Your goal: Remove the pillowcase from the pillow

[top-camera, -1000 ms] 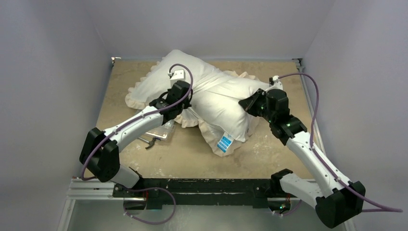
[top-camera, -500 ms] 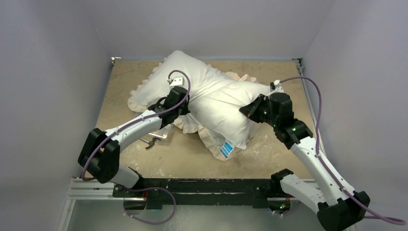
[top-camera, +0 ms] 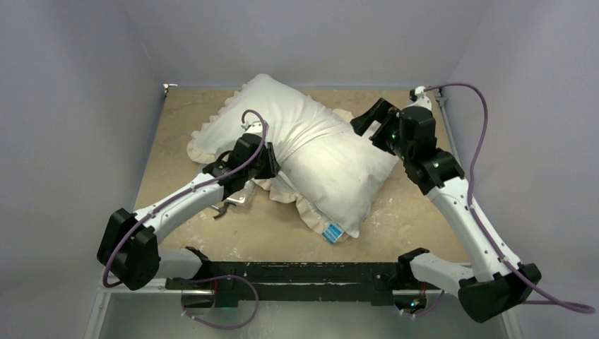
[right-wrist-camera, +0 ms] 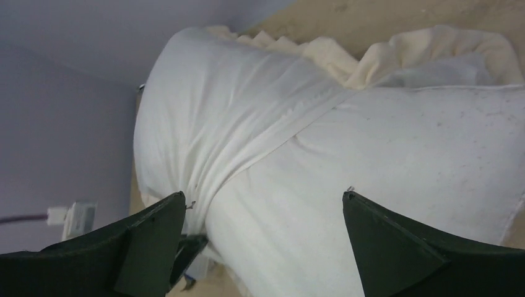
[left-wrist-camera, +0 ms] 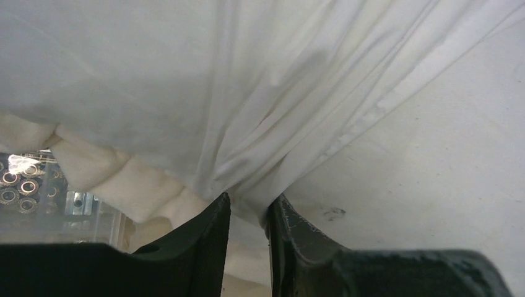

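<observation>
Left end effector is slightly open at the limp white frilled cloth pillowcase while the right end effector, now open wide, has pulled away from the plump white pillow, which lies half out on the table.

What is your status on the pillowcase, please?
Left hand partly open at pillowcase. Right hand open, off pillow. Pillow partly out, far end inside. No obstruction seen.

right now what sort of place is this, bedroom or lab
Likely a robot test cell, not a bedroom: grey walls box in a tan table, with a left arm and right arm on a base rail.
</observation>
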Robot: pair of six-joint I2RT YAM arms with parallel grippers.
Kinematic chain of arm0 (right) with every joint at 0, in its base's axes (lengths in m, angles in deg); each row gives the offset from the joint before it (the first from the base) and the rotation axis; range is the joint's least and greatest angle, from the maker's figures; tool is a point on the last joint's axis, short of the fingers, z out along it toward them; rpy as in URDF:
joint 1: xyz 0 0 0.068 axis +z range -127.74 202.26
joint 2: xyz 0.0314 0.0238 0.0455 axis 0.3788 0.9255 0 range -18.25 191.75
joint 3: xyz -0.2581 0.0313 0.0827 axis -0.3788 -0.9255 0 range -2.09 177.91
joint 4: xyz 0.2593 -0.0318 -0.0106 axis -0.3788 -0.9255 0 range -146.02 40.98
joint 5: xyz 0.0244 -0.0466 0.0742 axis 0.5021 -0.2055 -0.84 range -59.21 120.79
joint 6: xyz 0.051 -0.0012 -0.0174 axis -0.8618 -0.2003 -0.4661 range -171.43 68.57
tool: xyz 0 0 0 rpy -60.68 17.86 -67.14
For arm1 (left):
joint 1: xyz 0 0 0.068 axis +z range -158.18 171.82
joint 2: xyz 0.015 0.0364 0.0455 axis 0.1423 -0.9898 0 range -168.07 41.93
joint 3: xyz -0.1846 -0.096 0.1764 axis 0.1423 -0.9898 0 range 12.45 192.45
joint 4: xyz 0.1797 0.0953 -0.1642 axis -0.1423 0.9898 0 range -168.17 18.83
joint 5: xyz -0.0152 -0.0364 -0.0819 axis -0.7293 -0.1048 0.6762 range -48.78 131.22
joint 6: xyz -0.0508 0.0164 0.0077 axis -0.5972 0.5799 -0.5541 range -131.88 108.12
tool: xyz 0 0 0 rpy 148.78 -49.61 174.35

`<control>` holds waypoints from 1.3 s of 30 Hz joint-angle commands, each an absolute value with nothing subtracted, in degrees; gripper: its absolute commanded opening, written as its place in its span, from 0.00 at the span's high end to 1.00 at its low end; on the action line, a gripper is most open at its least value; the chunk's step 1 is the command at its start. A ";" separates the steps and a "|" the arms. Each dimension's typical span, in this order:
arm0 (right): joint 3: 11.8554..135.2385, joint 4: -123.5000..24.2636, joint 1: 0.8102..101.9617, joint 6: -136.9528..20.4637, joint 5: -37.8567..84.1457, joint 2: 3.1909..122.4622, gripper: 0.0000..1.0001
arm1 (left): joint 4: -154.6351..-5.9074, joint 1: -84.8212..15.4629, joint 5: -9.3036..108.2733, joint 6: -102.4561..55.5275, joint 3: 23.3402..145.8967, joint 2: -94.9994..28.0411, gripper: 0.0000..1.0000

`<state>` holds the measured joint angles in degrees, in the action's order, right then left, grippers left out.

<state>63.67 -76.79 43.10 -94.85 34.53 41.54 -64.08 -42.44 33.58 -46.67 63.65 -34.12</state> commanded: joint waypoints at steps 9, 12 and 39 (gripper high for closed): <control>61.67 -64.75 40.99 -96.80 51.48 58.11 0.01 | -55.20 -42.68 30.72 -48.71 71.61 -31.67 0.55; 56.52 -57.90 41.01 -94.07 48.21 62.27 0.01 | -51.72 -44.05 29.53 -48.11 78.38 -34.52 0.43; 45.94 -40.19 48.51 -85.07 28.82 49.17 1.00 | -40.49 -47.91 38.21 -28.19 136.88 -80.88 0.30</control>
<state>46.14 -43.68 45.57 -83.77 29.92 49.58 -39.99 -47.64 34.79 -30.85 133.72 -79.32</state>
